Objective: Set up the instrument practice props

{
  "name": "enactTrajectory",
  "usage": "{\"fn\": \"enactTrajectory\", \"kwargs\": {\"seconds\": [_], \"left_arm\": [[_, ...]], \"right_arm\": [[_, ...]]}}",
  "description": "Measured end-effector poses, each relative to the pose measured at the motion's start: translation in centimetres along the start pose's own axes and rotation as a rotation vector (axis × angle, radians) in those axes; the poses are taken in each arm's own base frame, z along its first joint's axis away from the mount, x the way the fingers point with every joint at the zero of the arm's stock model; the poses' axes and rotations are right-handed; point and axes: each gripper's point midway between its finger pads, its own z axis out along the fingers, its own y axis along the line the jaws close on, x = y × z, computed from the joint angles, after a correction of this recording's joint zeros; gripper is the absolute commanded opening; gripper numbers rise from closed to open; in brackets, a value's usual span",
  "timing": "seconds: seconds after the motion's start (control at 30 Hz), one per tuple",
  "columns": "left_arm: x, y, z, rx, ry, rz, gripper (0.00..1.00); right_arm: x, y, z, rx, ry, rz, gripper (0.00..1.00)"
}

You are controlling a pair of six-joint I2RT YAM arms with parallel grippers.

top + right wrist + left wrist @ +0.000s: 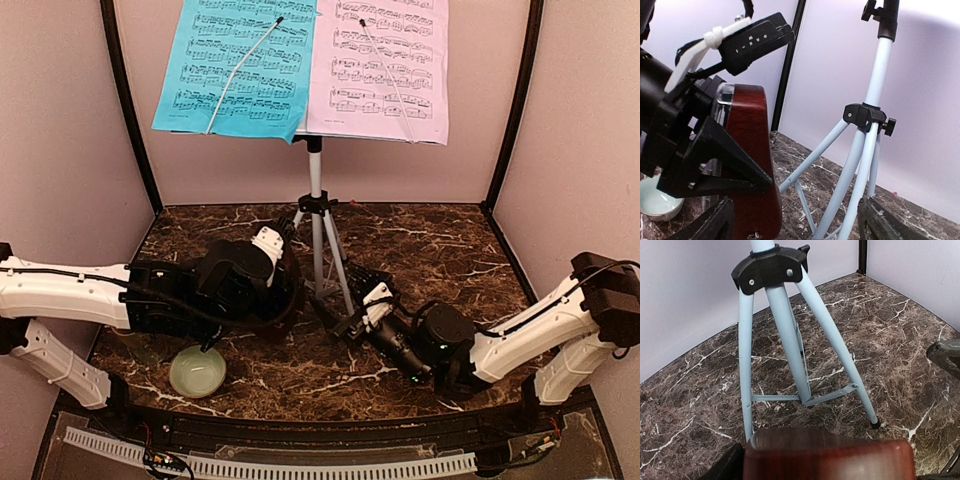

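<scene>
Here the left end effector clamps the dark-red metronome, low in the left wrist frame, near the music stand legs. The right end effector gapes wide, empty. Seat its base flat on the tabletop, clear of the legs, before releasing.

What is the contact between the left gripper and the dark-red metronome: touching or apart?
Touching. In the right wrist view a black finger of the left gripper lies flat on the metronome.
</scene>
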Motion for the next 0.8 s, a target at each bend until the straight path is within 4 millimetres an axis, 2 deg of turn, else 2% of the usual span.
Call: {"fn": "enactTrajectory", "kwargs": {"seconds": [0.17,0.3,0.53,0.67,0.8], "left_arm": [[1.6,-0.5,1.4,0.036,-0.026,-0.009,0.00],[2.5,-1.0,2.3,0.081,-0.036,-0.029,0.00],[1.5,-2.1,3.6,0.134,-0.088,-0.079,0.00],[2.2,-2.9,4.7,0.156,-0.086,-0.084,0.00],[4.2,-3.9,6.2,0.163,-0.038,-0.054,0.00]], "right_arm": [[0.6,-0.4,-1.2,-0.023,0.074,0.069,0.95],[1.8,-0.6,-2.1,-0.035,0.151,0.110,0.97],[3.2,-1.2,-3.2,-0.061,0.261,0.181,1.00],[4.1,-2.6,-3.7,-0.044,0.309,0.237,1.00],[4.5,-4.5,-3.9,-0.013,0.337,0.309,1.00]]}}
